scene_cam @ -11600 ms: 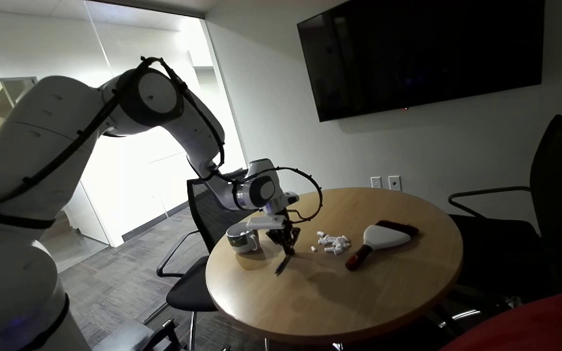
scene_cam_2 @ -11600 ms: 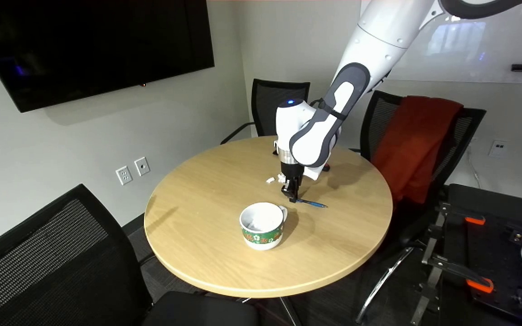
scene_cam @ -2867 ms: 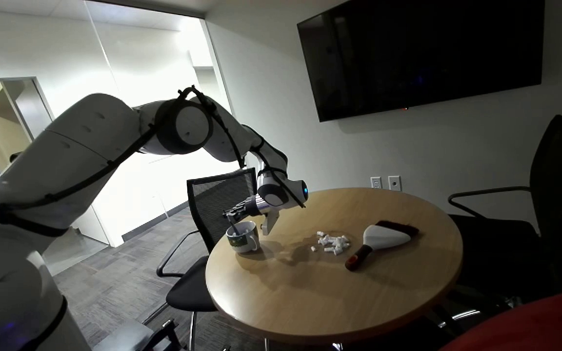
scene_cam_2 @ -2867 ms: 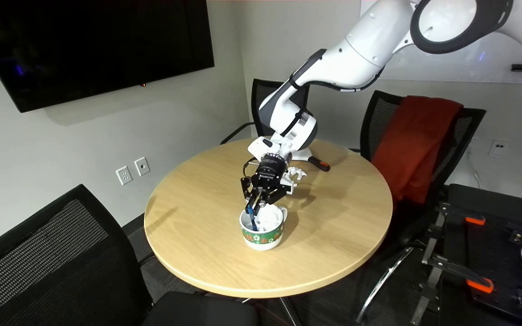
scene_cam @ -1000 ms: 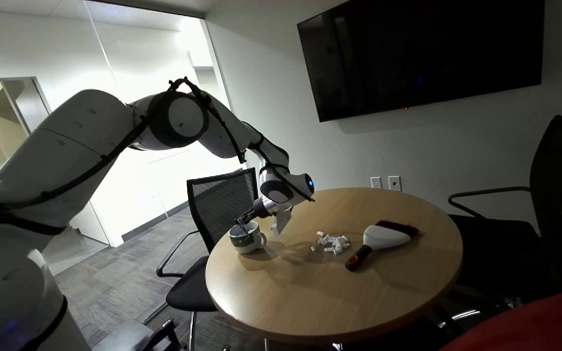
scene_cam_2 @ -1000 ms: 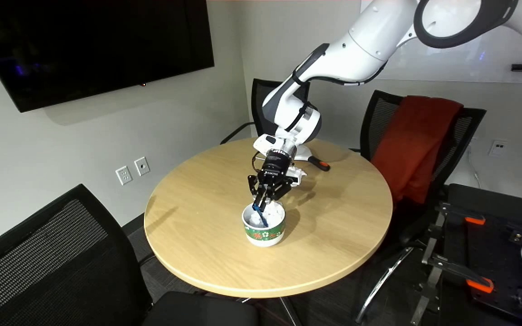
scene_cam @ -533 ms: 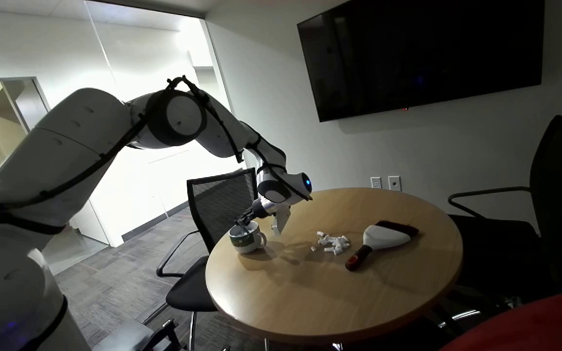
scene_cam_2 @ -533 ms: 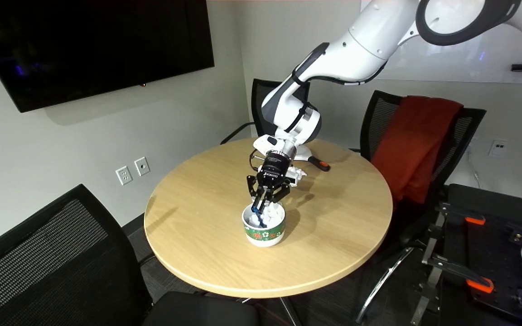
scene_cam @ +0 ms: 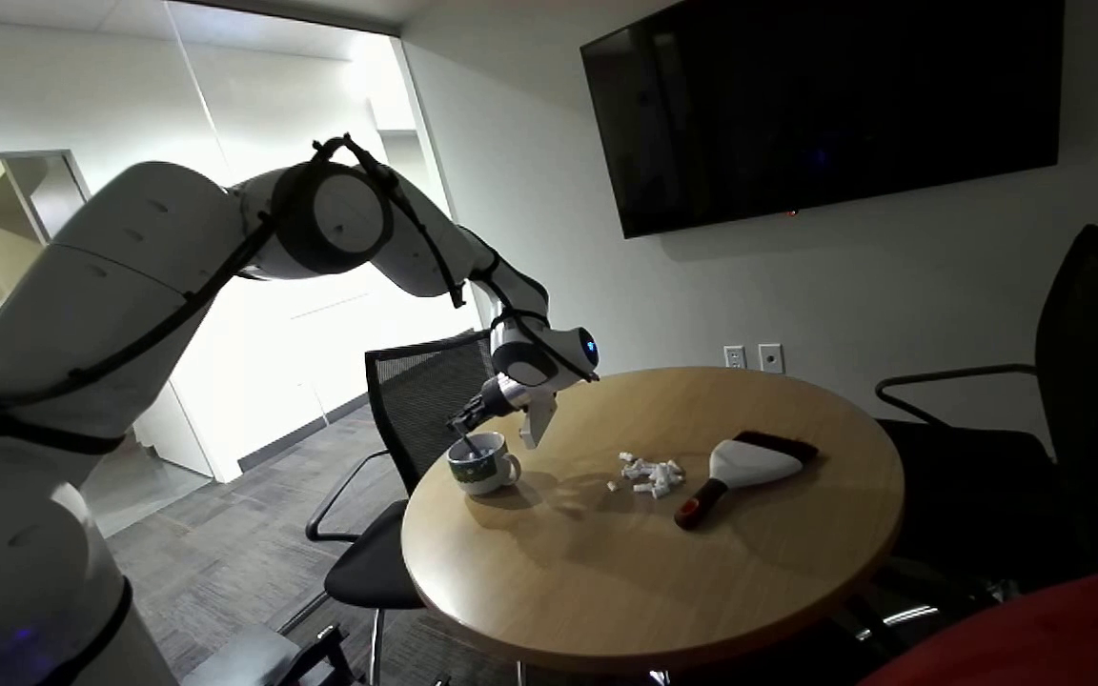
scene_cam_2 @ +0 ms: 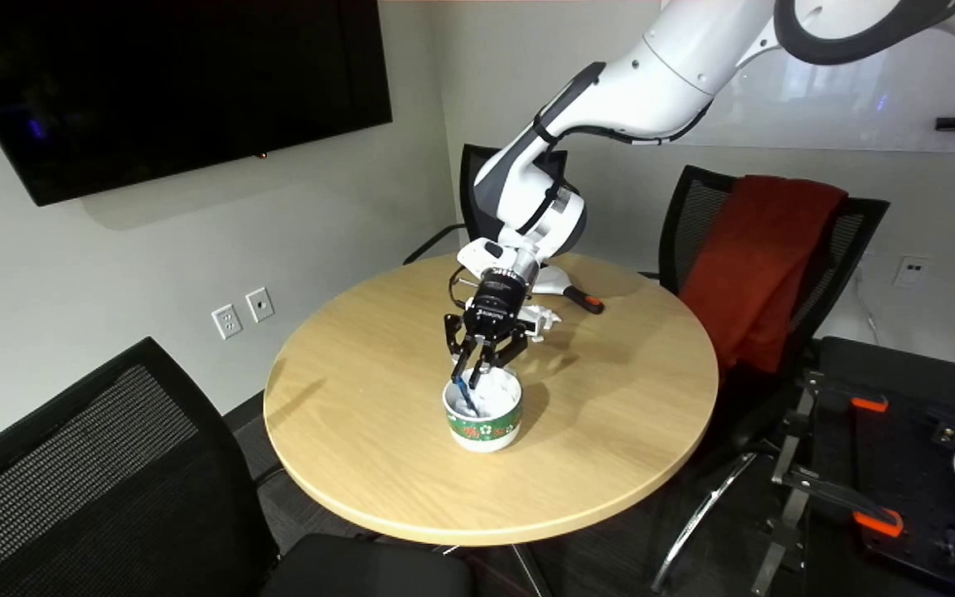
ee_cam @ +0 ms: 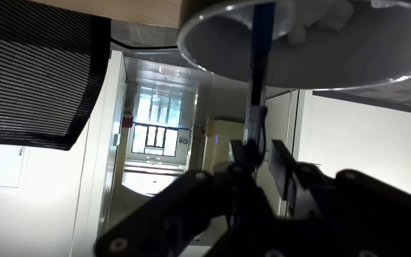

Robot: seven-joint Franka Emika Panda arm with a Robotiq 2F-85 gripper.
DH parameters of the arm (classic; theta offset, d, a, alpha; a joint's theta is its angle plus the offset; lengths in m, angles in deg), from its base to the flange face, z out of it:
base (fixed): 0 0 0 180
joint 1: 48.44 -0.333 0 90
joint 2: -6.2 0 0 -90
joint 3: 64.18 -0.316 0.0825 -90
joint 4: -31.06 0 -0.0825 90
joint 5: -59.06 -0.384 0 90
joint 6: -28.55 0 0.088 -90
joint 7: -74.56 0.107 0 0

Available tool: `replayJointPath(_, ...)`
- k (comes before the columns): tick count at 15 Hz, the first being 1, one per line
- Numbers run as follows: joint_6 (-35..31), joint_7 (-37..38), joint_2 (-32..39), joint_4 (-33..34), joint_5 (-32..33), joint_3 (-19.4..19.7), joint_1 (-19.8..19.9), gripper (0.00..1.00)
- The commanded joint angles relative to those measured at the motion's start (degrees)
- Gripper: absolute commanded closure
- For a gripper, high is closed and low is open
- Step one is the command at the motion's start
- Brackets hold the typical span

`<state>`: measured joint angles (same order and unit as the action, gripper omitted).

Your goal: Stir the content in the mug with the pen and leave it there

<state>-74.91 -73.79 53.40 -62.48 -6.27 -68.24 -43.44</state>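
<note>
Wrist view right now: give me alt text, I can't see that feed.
The pen reaches into the mug, where white bits show; its near end lies between the parted fingers of the end effector, nearer the picture-left one, contact unclear. The picture appears upside down: mug at top, a black mesh chair back at left.

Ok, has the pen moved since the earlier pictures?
Yes. Against the round table, the pen has gone left in an exterior view, from lying on it to slanting into the mug.
</note>
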Motion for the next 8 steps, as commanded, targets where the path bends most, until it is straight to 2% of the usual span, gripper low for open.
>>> replayJointPath(1, -1.2, 3.3, -3.2, -3.6, 0.2, 0.8, -1.1, 0.43)
replayJointPath(6, -1.2, 4.6, -5.8, -6.4, -0.5, 0.7, -0.8, 0.06)
replayJointPath(7, -0.9, 4.1, -7.6, -8.1, -0.7, 0.5, -0.6, 0.01)
replayJointPath(8, -0.4, 3.8, -9.5, -9.8, -0.8, 0.6, -0.3, 0.00)
